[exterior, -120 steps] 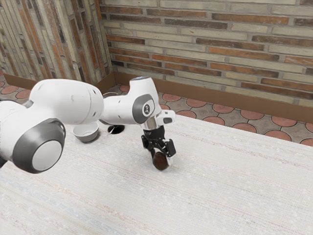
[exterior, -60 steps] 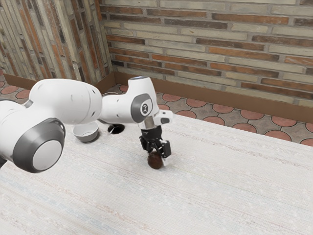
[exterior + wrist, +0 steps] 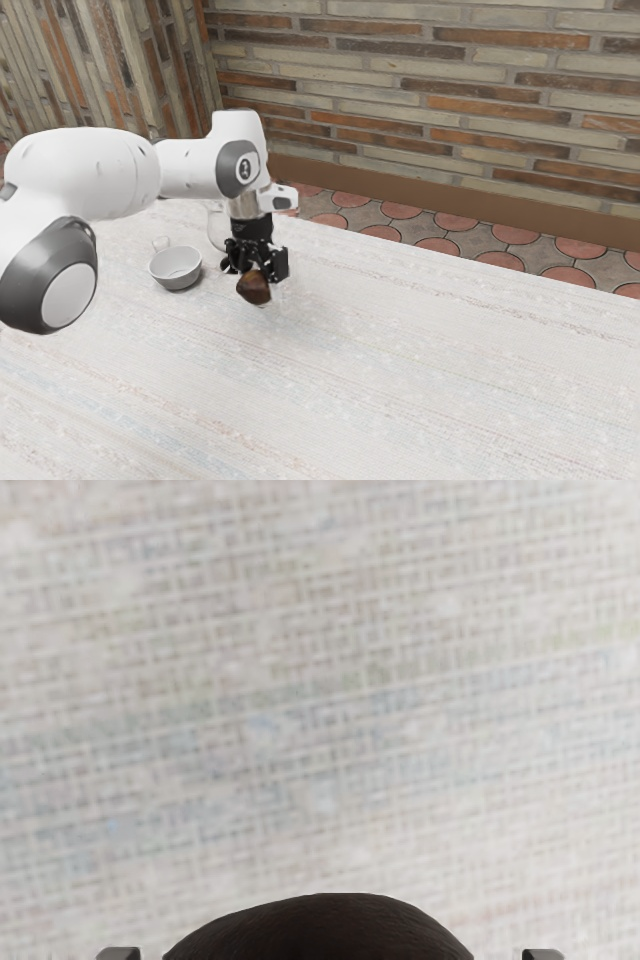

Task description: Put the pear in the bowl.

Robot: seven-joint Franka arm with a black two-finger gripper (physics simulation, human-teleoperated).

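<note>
Holding the brown pear [image 3: 254, 289] in the black gripper [image 3: 257, 277], closed on it from two sides, most likely to stop any slip. Hanging above the white table [image 3: 400, 360], to the exterior view's right of the grey bowl [image 3: 177, 282]; near, but not over it. Pointing mostly down with the gripper, probably for an easy drop. Poking out below the fingers [image 3: 281, 264], perhaps good for going in first. As for the bowl, standing upright, open side up, all set for catching. Best now, by guess: go across to the bowl, stay higher than the rim, then let go down low (very easy to roll, being so round).

Hard to see: the far side of the pear and the exact spots of touch. Cannot tell the tightness of the hold. Down at the wrist view's lower edge, the dark top of the pear, cut off, with bits of both fingertips [image 3: 543, 954], cut off too. Behind the gripper, a see-through thing [image 3: 216, 232], partly covered; too hard to name. Past the bowl, a small pale thing [image 3: 161, 242], too faint to name. At the exterior view's left, the white arm [image 3: 100, 172], cut off by the edge. Also hard to judge: the gap under the pear.
</note>
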